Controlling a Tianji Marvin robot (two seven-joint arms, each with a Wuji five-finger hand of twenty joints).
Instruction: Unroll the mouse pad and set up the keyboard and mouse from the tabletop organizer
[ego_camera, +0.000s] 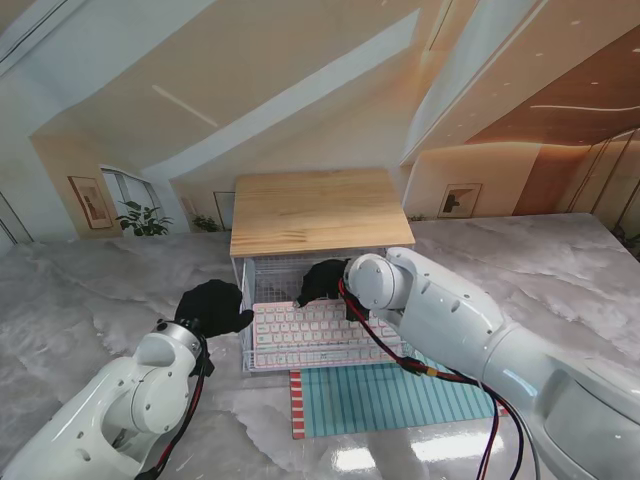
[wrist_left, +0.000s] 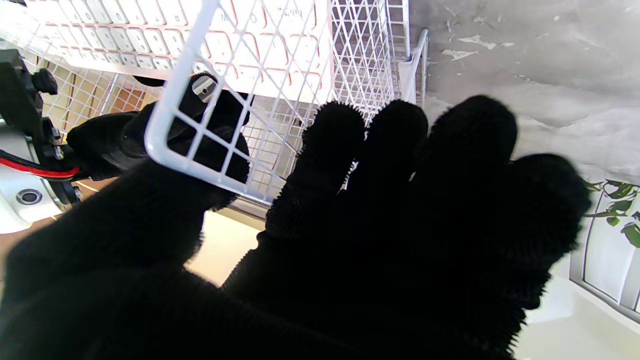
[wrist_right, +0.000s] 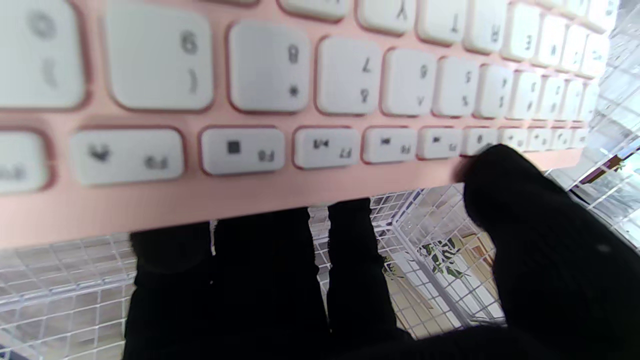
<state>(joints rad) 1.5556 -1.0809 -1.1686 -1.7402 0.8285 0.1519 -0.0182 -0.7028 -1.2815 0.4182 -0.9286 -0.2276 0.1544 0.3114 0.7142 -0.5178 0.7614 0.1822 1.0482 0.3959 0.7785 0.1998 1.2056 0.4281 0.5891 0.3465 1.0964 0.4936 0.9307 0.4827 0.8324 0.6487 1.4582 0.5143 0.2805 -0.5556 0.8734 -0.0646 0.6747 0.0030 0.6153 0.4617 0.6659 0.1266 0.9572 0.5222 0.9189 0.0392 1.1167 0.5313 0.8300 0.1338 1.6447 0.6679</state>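
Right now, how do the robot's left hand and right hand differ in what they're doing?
The right hand is open around the pink keyboard, thumb on the key side and fingers behind its edge; the left hand holds nothing. The right hand reaches inside the wire organizer; the left hand rests outside its left wall, fingers spread. Both wear black gloves.

One keyboard (ego_camera: 318, 335), pink with white keys. One wire organizer (ego_camera: 246, 330) with one wooden top (ego_camera: 318, 210). One teal striped mouse pad (ego_camera: 400, 398), red along its edge. Two robot hands, both in black gloves: the left robot hand (ego_camera: 212, 308) and the right robot hand (ego_camera: 322, 281). One marbled worktop (ego_camera: 90, 300). No mouse can be made out.
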